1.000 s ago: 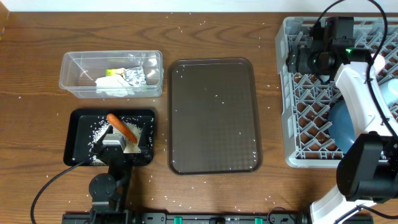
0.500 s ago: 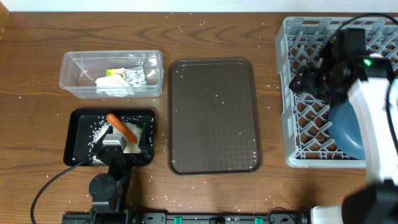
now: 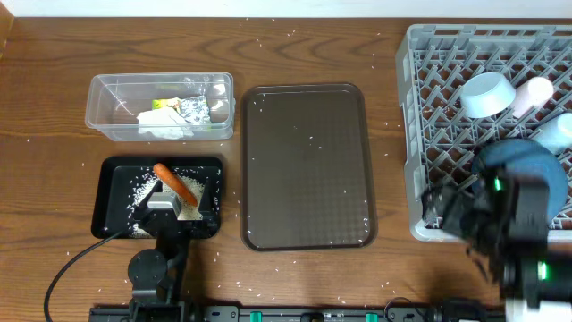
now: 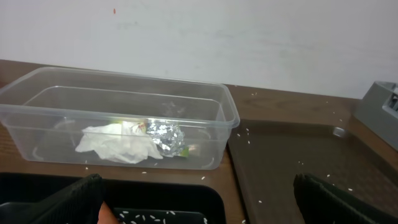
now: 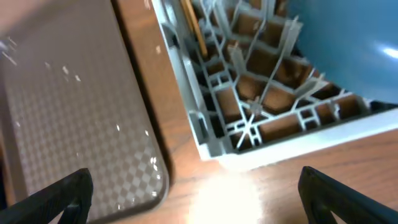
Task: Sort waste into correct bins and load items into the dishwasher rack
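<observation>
On the left side: left gripper (image 3: 177,201) with jaws spread wide, holding nothing, high over the black tray (image 3: 103,192). Just ahead of it, the carrot (image 3: 174,183), lying in that tray among rice grains (image 3: 141,190). Long axis slanted, from far-left to near-right, with the near end reaching in below the fingers. Beyond the tray, the clear tub (image 4: 227,109), with the tissue (image 4: 118,143), the foil (image 4: 165,137) and the green-yellow wrapper (image 3: 161,104) inside, close together. No brown food lump to make out; perhaps hidden under the gripper.

On the right side: right gripper (image 5: 199,199) also wide, nothing between the fingers, blurred in the overhead view. Hangs above the near-left corner of the dishwasher rack (image 5: 199,134), partly over the strip of table (image 3: 386,179) between rack and brown tray (image 3: 304,170). In the rack, ahead and to the right of this claw: the dark-blue plate (image 3: 527,170), set among the pegs. Farther back: the bowl (image 3: 487,92), the white cup (image 3: 534,92), the light-blue cup (image 3: 556,132). Near the rack's left wall, the chopsticks (image 5: 194,28), only partly in view, long axis pointing away from the claw toward the far side.

Judging from this: nothing of the task on the brown tray except loose grains, so sorting and loading probably complete. For any further move, right arm nearer to the rack, left arm nearer to both bins. To watch when lifting away: wide fingers close to the rack's corner.
</observation>
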You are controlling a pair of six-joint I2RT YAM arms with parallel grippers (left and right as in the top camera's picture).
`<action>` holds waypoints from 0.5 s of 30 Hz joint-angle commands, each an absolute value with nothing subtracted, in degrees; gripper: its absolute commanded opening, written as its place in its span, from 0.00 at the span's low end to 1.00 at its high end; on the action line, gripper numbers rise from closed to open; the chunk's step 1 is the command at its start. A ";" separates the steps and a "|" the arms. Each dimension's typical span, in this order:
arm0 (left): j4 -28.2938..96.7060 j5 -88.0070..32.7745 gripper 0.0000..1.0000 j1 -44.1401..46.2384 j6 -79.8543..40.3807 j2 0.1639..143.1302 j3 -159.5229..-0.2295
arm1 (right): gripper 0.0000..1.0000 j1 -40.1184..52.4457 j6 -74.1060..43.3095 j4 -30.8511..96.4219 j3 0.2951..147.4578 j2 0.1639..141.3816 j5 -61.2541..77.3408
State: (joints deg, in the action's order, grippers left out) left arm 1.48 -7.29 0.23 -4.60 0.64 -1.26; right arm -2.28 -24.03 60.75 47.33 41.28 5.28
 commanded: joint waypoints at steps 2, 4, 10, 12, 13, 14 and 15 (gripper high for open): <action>3.33 -7.88 0.98 0.45 -4.29 0.30 -0.23 | 0.99 -2.20 -27.62 58.98 42.89 30.33 2.94; 3.33 -7.88 0.98 0.45 -4.29 0.30 -0.23 | 0.99 -2.20 -27.64 57.60 41.80 26.83 3.03; 3.33 -7.88 0.98 0.45 -4.29 0.30 -0.23 | 0.99 -2.17 -27.62 59.00 41.65 23.62 3.01; 3.33 -7.88 0.98 0.45 -4.29 0.30 -0.23 | 0.99 -2.17 -27.62 59.96 41.63 23.64 3.03; 3.33 -7.88 0.98 0.45 -4.29 0.30 -0.23 | 0.99 -2.17 -27.62 60.34 41.63 23.64 3.01; 3.33 -7.90 0.98 0.45 -4.29 0.30 -0.23 | 0.99 -2.17 -27.59 60.75 41.63 23.64 3.01; 3.33 -7.88 0.98 0.45 -4.29 0.30 -0.23 | 0.99 -2.17 -27.62 61.06 41.60 23.64 3.01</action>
